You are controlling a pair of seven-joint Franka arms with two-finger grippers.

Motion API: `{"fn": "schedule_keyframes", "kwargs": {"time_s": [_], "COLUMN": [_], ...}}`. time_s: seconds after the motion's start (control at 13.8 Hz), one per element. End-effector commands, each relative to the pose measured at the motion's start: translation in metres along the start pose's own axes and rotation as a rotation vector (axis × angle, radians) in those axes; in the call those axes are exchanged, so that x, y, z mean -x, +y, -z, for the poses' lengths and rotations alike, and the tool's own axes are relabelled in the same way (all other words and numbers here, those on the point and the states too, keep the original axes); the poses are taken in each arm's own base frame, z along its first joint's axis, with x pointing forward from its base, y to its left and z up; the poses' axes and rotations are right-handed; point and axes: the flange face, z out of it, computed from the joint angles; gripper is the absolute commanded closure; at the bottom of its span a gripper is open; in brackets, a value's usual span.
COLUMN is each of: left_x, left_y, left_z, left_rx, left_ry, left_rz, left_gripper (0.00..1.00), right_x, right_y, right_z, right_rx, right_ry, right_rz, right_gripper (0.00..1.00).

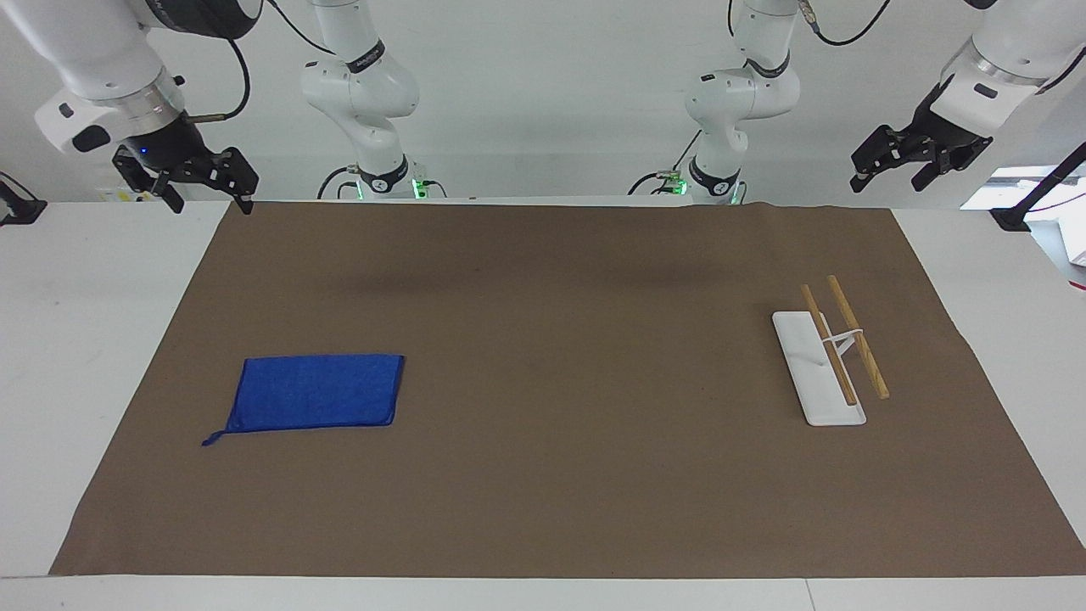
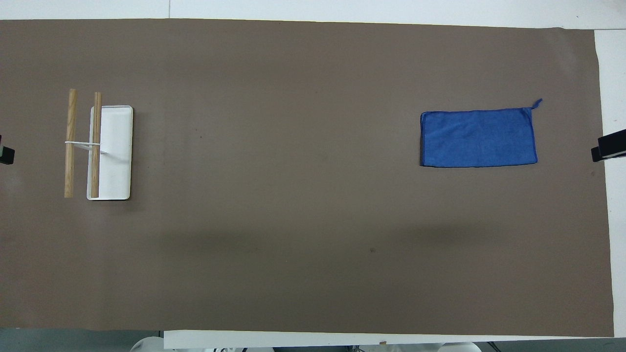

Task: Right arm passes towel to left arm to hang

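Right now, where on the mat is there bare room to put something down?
The wide stretch of brown mat between the towel and the rack is bare, as is the strip nearest the robots. Only those two spots are taken.

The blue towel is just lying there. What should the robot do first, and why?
Probably the right gripper should come down over the towel to pick it up. The towel lies flat on the brown mat at the right arm's end, untouched. Both grippers hang open up in the air, and the left gripper waits above the end where the rack stands.
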Motion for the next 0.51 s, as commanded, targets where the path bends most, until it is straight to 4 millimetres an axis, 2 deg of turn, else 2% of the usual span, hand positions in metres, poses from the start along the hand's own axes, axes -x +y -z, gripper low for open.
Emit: {"fn": "schedule_keyframes", "kwargs": {"time_s": [0.0,0.43], "left_x": [0.0045,0.0045], "left_y": [-0.0032,-0.0032], "left_z": [0.0001,0.0001], "left_rx": [-0.001,-0.001], "left_ry": [0.015,0.015], "left_rz": [0.005,0.005], "left_gripper": [0.0,0.0], "right_x": [0.0047,0.007], "right_y": [-0.0002,-0.0005], "right_z": [0.003,-0.0009], "right_rx": [-0.014,-0.014], "right_ry": [-0.005,-0.014], "right_rz": [-0.017,-0.018], "right_gripper": [0.0,0.0]}}
